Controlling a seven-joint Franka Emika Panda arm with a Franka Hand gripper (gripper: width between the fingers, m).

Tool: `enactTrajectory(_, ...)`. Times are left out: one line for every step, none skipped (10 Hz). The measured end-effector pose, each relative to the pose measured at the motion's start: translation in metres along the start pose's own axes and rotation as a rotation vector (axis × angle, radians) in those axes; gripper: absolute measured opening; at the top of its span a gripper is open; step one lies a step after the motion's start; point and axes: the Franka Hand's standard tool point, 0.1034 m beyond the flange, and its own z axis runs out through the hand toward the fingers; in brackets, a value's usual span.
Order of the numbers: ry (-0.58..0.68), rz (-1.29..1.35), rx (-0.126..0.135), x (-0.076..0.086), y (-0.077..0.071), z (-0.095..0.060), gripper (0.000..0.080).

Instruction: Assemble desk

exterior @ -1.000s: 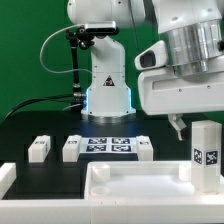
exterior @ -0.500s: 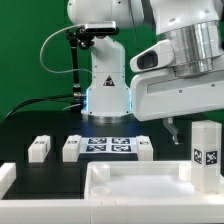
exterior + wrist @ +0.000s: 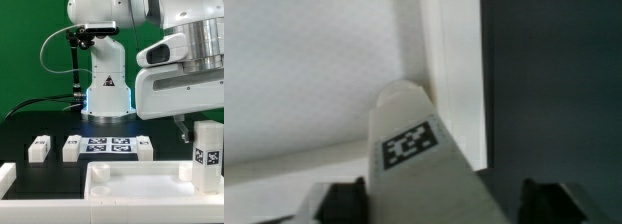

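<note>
A leg (image 3: 207,155) is seen standing upright at a corner of the desk panel (image 3: 130,186), on the exterior view's right. The hand (image 3: 446,203) is spread around it. Leg fitting is judged underway; next, the leg must be gripped and twisted home.

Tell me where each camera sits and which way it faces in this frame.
Exterior view: low, near table height, facing the arm's base across the panel, loose legs and marker board; the wrist fills the exterior view's upper right.
Wrist view: on the wrist, looking down along the upright leg; the gripper shows, its fingers apart either side of the leg.
Shared: that upright leg, at the exterior view's right, and the panel.
</note>
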Motion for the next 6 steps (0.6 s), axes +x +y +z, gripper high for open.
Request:
enactTrajectory(-0.002, 0.074, -0.005, -0.0002, 0.0031, 0.0, 0.0307)
enactTrajectory(-0.001, 0.136, -0.006, 0.0003, 0.0049, -0.0001, 0.0307)
enactTrajectory(-0.001, 0.203, -0.006, 0.0003, 0.0049, -0.0001, 0.0302)
enactTrajectory(-0.001, 0.35, -0.007, 0.0001, 0.0044, 0.0001, 0.0299)
enactTrajectory(-0.003, 0.508, -0.004, 0.0002, 0.0054, 0.0001, 0.0295)
enactTrajectory(-0.02, 0.688, 0.002, -0.002, 0.0042, 0.0004, 0.0295)
